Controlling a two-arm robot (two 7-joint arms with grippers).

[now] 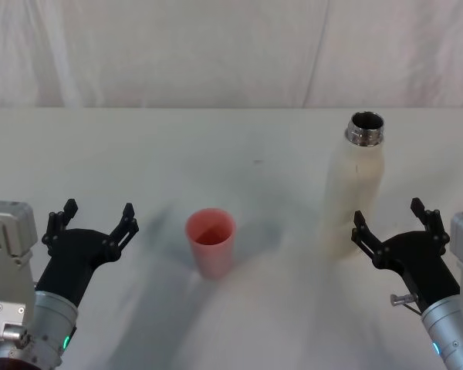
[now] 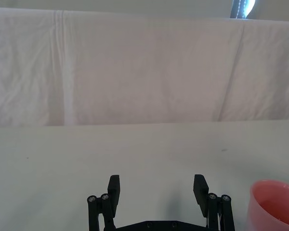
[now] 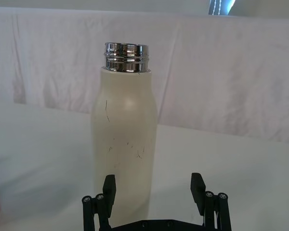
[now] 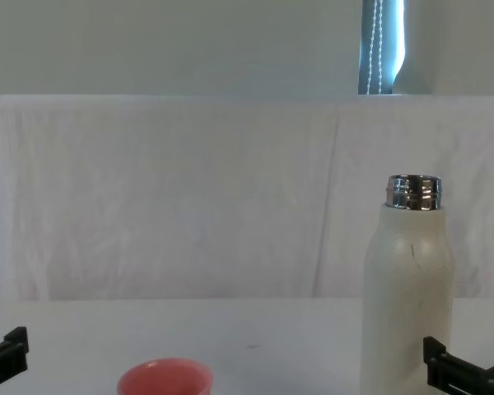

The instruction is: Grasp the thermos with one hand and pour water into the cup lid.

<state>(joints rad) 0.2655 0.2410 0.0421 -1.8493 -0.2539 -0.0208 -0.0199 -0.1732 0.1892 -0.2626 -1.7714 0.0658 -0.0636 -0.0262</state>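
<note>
The cream-white thermos (image 1: 356, 191) stands upright on the table's right side, its chrome neck open; it also shows in the right wrist view (image 3: 124, 144) and the chest view (image 4: 406, 288). The salmon-pink cup lid (image 1: 211, 241) stands upright near the middle, left of the thermos, and shows at the edges of the left wrist view (image 2: 274, 204) and the chest view (image 4: 165, 380). My right gripper (image 1: 390, 220) (image 3: 154, 190) is open just in front of the thermos and slightly to its right, not touching it. My left gripper (image 1: 98, 218) (image 2: 158, 190) is open, left of the cup lid, holding nothing. No water is visible.
A white table (image 1: 239, 154) carries both objects, and a white cloth backdrop (image 1: 216, 54) hangs behind its far edge. Bare tabletop lies between the cup lid and the thermos and beyond them.
</note>
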